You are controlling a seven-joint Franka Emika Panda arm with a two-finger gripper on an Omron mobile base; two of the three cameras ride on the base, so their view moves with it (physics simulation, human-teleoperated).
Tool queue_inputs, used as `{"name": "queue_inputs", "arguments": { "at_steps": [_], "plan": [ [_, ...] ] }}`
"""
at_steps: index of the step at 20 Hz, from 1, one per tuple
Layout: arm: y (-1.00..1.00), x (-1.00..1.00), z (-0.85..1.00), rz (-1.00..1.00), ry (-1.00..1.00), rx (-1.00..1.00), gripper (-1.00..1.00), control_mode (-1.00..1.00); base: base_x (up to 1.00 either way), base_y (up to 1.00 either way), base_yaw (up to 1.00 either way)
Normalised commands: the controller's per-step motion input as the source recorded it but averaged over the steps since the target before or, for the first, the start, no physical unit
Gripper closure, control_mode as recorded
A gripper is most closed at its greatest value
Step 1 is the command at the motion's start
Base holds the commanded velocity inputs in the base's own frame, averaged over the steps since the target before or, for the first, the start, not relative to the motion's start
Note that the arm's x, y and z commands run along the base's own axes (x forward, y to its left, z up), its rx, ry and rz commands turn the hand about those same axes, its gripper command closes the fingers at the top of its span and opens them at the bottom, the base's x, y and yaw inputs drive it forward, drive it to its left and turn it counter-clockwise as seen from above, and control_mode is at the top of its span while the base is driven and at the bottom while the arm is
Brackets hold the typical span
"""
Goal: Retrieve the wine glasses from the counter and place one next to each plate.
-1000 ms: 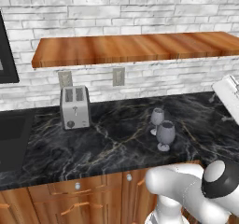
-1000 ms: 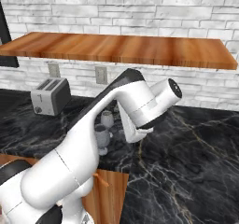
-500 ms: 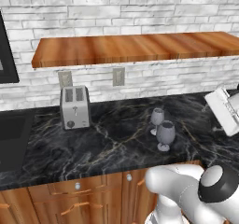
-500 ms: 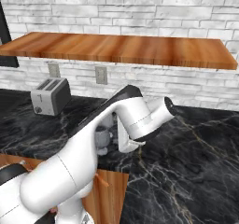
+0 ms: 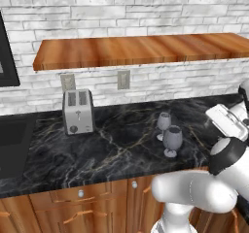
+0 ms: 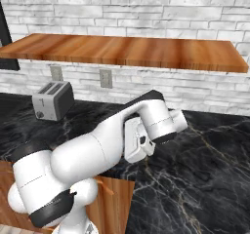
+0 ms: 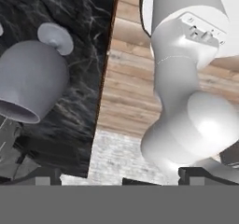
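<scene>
On the left of the counter (image 5: pixel 112 149) the toaster (image 5: pixel 78 111) had not moved. Right of centre the two glasses stood upright, close together near the front edge – the far glass (image 5: pixel 163 123) just behind the near glass (image 5: pixel 172 139). At the right edge, the arm had swung down over the last second, bringing the gripper (image 7: pixel 121 177) low and level with the glasses. Its fingers stood wide apart and empty, so the reach looked nearly done and the grasp not yet begun. From the hand, the near glass sat off to one side, not between the tips – some sideways correction seemed needed. The glasses were matte grey and opaque, with rounded bowls, short stems and round feet.
</scene>
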Motion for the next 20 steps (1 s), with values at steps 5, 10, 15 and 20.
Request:
{"name": "queue_inputs", "arguments": {
  "at_steps": [5, 10, 15, 20],
  "plan": [
    [0.04, 0.17, -0.35, -0.04, 0.06, 0.02, -1.00, -1.00, 0.00, 0.00, 0.00],
    [0.11, 0.10, -0.33, -0.18, 0.00, 0.00, -1.00, -1.00, 0.00, 0.00, 0.00],
    [0.21, 0.09, -0.33, -0.14, 0.03, 0.00, -1.00, -1.00, 0.00, 0.00, 0.00],
    [0.28, 0.12, -0.23, -0.01, 0.09, 0.00, -1.00, -1.00, 0.00, 0.00, 0.00]
  ]
}}
